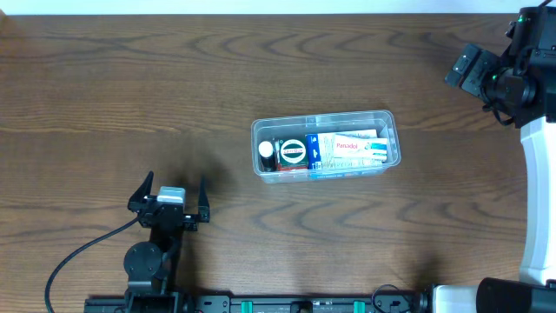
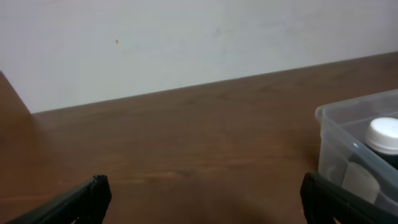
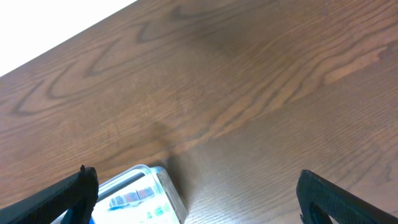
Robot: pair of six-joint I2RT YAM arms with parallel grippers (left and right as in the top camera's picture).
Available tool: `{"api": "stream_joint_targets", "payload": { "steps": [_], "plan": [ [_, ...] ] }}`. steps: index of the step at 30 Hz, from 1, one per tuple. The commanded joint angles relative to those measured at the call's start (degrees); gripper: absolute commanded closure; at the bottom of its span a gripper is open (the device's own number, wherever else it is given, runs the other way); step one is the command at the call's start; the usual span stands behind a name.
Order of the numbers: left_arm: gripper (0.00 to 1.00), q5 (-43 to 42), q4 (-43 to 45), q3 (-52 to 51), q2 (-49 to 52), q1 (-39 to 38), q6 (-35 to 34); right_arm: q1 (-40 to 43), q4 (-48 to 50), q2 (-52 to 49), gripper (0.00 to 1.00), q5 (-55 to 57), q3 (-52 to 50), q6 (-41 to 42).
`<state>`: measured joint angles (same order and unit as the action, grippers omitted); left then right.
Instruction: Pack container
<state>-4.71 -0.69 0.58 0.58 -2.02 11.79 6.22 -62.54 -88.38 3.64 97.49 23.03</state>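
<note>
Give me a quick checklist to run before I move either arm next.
1. Left gripper open, holding nothing: ok.
2. Right gripper open, holding nothing: ok.
3. Container upright on the table, apart from both grippers: ok.
4. White-capped bottle and boxes inside the container: ok.
5. Contents sitting below the container's top edge: cannot tell.

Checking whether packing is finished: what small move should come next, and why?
Probably just park both arms: the bottle and boxes already lie in the container, and the left gripper and right gripper are open, empty, apart from it.
</note>
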Motion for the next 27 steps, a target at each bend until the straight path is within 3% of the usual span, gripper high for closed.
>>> {"api": "stream_joint_targets", "payload": {
  "steps": [1,6,27],
  "plan": [
    [0.02,0.61,-3.17,-0.37,-0.48,0.20,-0.17,0.31,-0.09,0.31,0.01,0.44,0.63,0.50],
    [0.02,5.35,-3.58,-0.35,-0.48,0.24,-2.93,0.31,-0.09,0.31,0.01,0.44,0.63,0.50],
    [0.02,4.74,-3.50,-0.35,-0.35,0.24,-3.48,0.31,-0.09,0.31,0.01,0.44,0.63,0.50]
  ]
}}
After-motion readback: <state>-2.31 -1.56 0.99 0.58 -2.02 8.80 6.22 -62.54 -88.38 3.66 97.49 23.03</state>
